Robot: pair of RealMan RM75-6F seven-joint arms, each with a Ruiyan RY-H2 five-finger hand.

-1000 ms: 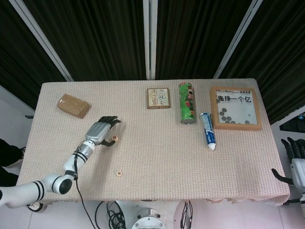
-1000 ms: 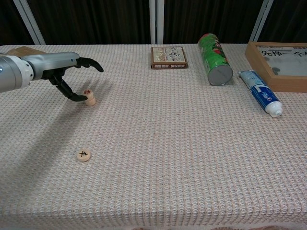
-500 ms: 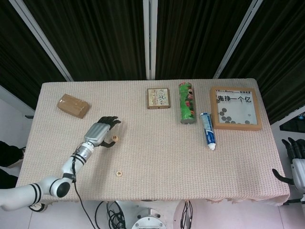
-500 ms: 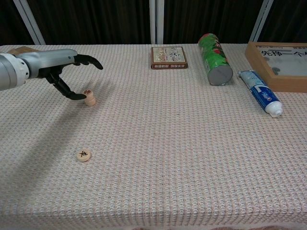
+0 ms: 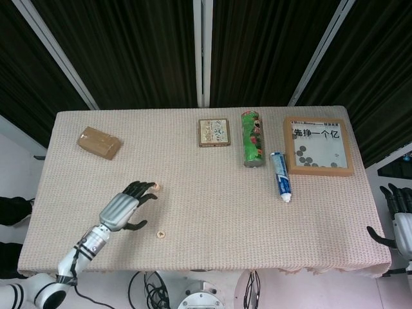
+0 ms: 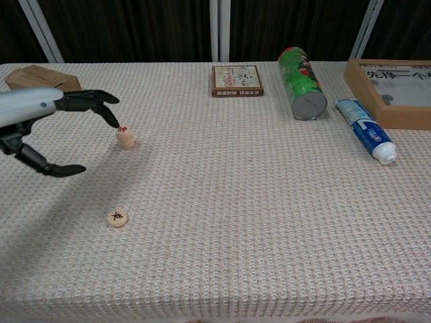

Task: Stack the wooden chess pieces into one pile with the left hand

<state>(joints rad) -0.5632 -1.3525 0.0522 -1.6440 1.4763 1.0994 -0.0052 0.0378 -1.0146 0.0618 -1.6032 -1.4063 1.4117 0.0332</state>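
Now the left robot hand (image 6: 50, 131) has let go of the small pile (image 6: 125, 138) and drawn back toward the near-left edge of the counter (image 6: 269, 222). A second ago its thumb was by the pile's top piece, with the fingers open well apart from it; here the fingers are spread wide and hold nothing, with the fingertips (image 6: 111, 111) pointing at the pile from just beside it and the thumb hanging lower, nearer the front edge. In the head view the hand (image 5: 122, 209) sits between the pile (image 5: 157, 187) and the loose piece (image 5: 161, 235).

The pile has stayed where it was set and stands upright, looking like two pieces one on another, though the seam is too small to be sure of. The loose piece (image 6: 118, 218) has not moved; it lies flat, well apart from the pile, closer to the front edge.

So one placing seems finished and the release was clean. What remains, by the look of it, is to fetch the flat disc and set it on top. The pile is narrow, so a nudge on the way back could topple it.

The right robot hand (image 5: 396, 212) hangs off the counter's right edge with fingers loosely apart, holding nothing.
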